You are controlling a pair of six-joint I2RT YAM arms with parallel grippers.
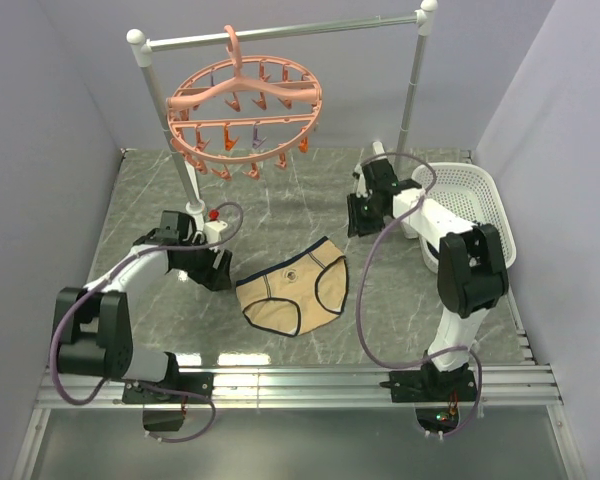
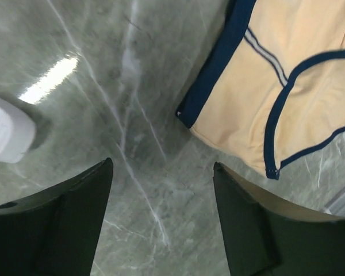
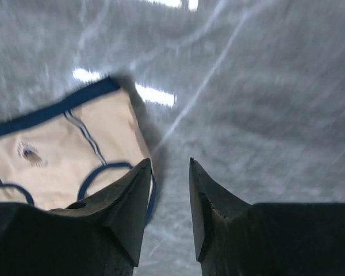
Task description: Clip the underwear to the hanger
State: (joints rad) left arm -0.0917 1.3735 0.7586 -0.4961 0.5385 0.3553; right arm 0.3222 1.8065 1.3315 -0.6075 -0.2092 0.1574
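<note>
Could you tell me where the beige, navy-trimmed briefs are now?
In the top view, the beige navy-trimmed briefs lie flat on the grey table, just right of the left gripper.

text: none legible | underwear (image 1: 293, 291): small front-waist mark, too blurred to read

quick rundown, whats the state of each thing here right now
underwear, lying flat on the table, unclipped, not held
hanger, hooked on the rack bar, nothing on its clips
left hand, open, empty, low beside the underwear's corner
right hand, open a little, empty, by the underwear's edge
basket, upright at the table's right side
</note>
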